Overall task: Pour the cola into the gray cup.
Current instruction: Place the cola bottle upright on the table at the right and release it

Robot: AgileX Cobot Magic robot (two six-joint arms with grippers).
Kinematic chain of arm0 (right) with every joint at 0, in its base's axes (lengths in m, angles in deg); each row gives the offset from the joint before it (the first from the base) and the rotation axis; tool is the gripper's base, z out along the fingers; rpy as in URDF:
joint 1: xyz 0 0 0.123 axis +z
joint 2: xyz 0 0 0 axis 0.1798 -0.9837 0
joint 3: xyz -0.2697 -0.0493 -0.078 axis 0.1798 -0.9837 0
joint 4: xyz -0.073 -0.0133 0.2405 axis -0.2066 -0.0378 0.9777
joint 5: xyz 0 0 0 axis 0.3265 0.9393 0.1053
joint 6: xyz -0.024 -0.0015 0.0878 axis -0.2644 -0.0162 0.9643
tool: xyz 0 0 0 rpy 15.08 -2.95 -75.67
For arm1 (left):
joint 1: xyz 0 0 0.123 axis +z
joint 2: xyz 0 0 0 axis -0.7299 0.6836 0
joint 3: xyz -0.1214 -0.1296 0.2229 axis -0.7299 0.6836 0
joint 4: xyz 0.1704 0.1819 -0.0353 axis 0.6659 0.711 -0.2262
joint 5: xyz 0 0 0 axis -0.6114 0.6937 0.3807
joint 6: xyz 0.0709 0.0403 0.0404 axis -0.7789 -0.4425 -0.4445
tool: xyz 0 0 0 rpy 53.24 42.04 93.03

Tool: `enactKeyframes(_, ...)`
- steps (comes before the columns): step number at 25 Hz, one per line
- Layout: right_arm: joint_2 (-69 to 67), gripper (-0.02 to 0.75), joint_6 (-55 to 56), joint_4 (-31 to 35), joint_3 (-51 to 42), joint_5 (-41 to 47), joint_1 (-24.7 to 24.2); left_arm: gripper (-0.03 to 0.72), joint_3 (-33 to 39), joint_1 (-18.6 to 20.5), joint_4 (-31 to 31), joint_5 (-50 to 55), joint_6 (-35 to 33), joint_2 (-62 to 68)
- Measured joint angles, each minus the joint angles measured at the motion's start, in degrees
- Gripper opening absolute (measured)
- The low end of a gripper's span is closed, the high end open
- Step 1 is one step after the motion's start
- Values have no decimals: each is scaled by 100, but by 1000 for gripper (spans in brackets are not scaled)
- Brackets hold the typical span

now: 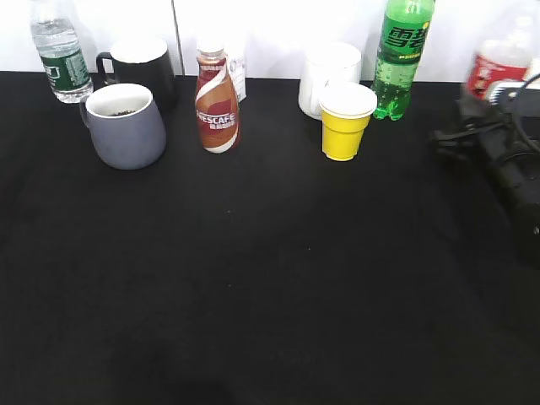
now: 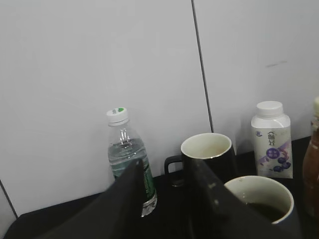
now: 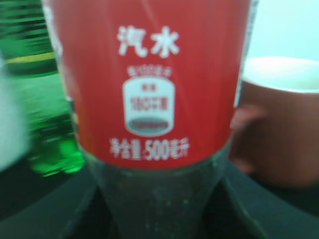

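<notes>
The cola (image 1: 496, 67), a clear bottle with a red label, is held up over the far right back of the black table. My right gripper (image 1: 485, 105) is holding it. In the right wrist view the cola (image 3: 154, 84) fills the frame, and the right gripper (image 3: 157, 199) has one finger on each side of its clear lower part, shut on it. The gray cup (image 1: 126, 126) stands at the back left with dark liquid inside; it also shows in the left wrist view (image 2: 259, 199). My left gripper (image 2: 172, 199) is open and empty, high over the table and well away from the cup.
A water bottle (image 1: 61, 51), black mug (image 1: 143, 67) and Nescafe bottle (image 1: 217, 101) flank the gray cup. A white cup (image 1: 329, 76), yellow cup (image 1: 346, 122) and green soda bottle (image 1: 401, 55) stand back right. A reddish-brown mug (image 3: 284, 124) is right of the cola.
</notes>
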Motion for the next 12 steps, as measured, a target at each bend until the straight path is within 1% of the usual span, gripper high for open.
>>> enactKeyframes(2, -4, 419, 8, -140, 0, 13, 0, 240, 0, 0, 0, 0, 0, 0)
enactKeyframes(7, -10, 442, 27, -146, 0, 37, 0, 239, 0, 0, 0, 0, 0, 0)
enactKeyframes(8, -13, 478, 27, -172, 0, 56, 0, 239, 0, 0, 0, 0, 0, 0)
enactKeyframes(10, -67, 615, 27, -374, -26, 278, 0, 239, 0, 0, 0, 0, 0, 0)
enactKeyframes(11, -79, 655, 27, -427, -57, 321, 0, 239, 0, 0, 0, 0, 0, 0)
enactKeyframes(12, -79, 662, 27, -427, -109, 327, 0, 239, 0, 0, 0, 0, 0, 0)
